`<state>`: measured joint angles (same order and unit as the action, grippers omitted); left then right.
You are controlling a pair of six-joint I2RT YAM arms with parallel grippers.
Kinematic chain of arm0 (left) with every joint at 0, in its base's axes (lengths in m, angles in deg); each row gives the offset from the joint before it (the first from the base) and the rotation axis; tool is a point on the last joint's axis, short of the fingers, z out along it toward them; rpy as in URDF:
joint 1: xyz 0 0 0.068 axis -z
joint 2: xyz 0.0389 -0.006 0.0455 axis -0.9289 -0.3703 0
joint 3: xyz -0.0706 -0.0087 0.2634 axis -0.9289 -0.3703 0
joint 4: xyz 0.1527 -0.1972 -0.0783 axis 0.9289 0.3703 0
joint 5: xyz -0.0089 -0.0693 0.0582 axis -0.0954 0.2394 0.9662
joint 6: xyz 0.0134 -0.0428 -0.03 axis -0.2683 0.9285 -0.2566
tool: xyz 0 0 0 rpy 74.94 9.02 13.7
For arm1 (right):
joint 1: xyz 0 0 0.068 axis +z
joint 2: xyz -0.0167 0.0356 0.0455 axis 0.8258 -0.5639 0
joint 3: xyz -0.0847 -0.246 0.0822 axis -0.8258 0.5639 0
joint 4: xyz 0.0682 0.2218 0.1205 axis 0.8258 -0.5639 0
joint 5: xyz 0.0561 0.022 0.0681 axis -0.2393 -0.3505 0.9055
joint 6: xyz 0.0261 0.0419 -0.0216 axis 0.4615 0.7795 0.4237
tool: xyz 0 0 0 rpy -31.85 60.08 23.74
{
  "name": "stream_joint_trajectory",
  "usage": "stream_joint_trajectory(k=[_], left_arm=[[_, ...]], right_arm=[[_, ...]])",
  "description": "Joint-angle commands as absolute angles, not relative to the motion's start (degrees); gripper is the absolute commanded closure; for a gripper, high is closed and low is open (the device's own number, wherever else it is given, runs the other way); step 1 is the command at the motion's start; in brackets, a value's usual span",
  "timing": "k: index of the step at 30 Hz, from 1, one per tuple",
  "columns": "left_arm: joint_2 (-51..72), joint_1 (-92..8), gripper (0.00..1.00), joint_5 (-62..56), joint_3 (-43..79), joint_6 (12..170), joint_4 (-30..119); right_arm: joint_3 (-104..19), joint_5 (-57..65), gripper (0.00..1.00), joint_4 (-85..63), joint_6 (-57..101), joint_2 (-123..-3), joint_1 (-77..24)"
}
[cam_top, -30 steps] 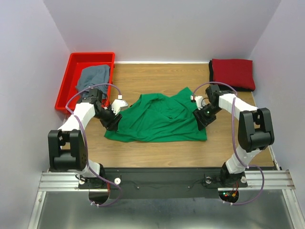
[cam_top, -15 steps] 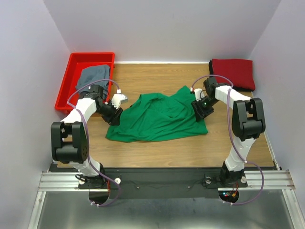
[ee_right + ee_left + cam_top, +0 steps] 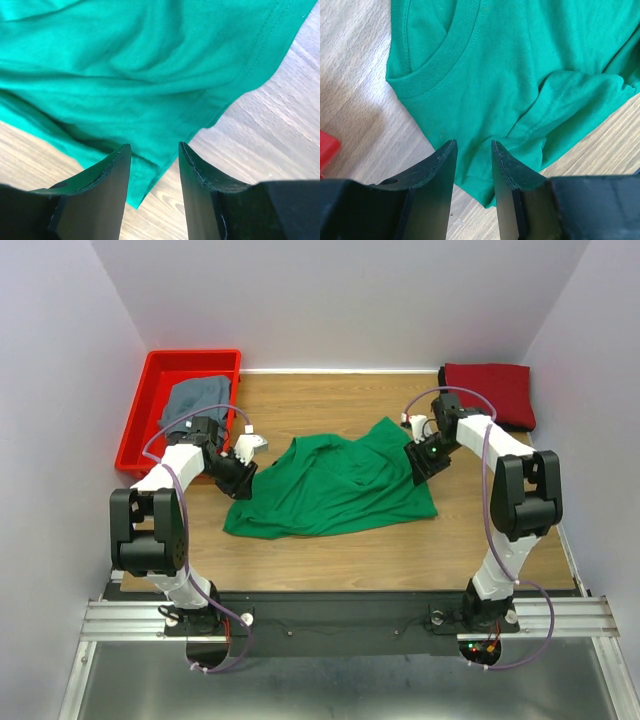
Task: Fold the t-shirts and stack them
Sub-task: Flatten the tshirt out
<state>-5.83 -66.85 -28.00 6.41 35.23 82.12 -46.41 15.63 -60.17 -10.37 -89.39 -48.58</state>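
The bright green t-shirt (image 3: 330,490) lies spread and rumpled on the wooden table's middle. My left gripper (image 3: 243,472) is open over its left edge near the collar (image 3: 435,65). Green cloth (image 3: 520,75) shows below and between the jaws (image 3: 474,150). My right gripper (image 3: 425,462) is open over the shirt's right hem (image 3: 125,75), with cloth and bare wood between its jaws (image 3: 154,150). The dark red t-shirt (image 3: 488,393) lies folded at the back right, with a dark edge under it. The grey-blue t-shirt (image 3: 195,400) lies bunched in the bin.
A rigid red plastic bin (image 3: 135,430) stands at the back left, close behind my left arm. White walls close in the table on the left, back and right. Bare wood (image 3: 330,560) lies between the green shirt and the arm bases.
Both grippers have moved away from the near edge toward the back along the green shirt's sides. The shirt's near right corner has shifted slightly.
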Motion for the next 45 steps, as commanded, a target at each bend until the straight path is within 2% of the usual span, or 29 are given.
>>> stream_joint_trajectory(k=[1, 15, 19, 25, 29, 32, 33, 34, 41, 44, 45], left_arm=[[-5.1, -67.0, 0.55, -30.0, 6.9, 35.9, 81.6], [-1.7, -67.0, 0.55, -29.2, 3.6, 35.5, 81.8], [-0.7, -67.0, 0.55, -29.4, 2.2, 35.5, 81.6], [0.5, -67.0, 0.55, -29.5, 1.1, 35.3, 81.3], [1.4, -67.0, 0.57, -30.0, 1.0, 35.1, 81.8], [2.3, -67.0, 0.59, -30.7, 0.8, 34.3, 82.9], [2.7, -67.0, 0.59, -30.7, 0.7, 34.0, 83.0], [2.9, -67.0, 0.60, -30.6, 0.5, 34.0, 83.2], [4.9, -67.0, 0.60, -30.3, -0.4, 32.7, 84.1], [4.9, -67.0, 0.60, -30.5, -0.4, 33.0, 84.0], [4.9, -67.0, 0.60, -30.5, -0.4, 33.2, 84.0]], right_arm=[[-44.8, 17.3, 0.52, -62.0, -12.5, -86.4, -48.4], [-39.9, 22.7, 0.50, -63.9, -13.7, -87.6, -47.6], [-40.2, 22.9, 0.53, -66.3, -14.6, -85.4, -47.6], [-38.0, 24.2, 0.64, -72.2, -19.3, -83.3, -47.6], [-33.9, 24.2, 0.75, -72.9, -21.6, -81.9, -47.6], [-31.9, 24.5, 0.91, -73.5, -22.0, -80.4, -47.6], [-31.1, 24.8, 0.99, -73.8, -22.4, -80.0, -47.6], [-30.6, 24.9, 1.00, -74.0, -22.6, -79.6, -47.6], [-27.9, 23.7, 0.99, -74.1, -23.3, -74.6, -47.6], [-31.0, 24.2, 0.90, -71.2, -19.3, -73.5, -47.6], [-32.0, 24.5, 0.79, -70.6, -17.9, -74.1, -47.6]])
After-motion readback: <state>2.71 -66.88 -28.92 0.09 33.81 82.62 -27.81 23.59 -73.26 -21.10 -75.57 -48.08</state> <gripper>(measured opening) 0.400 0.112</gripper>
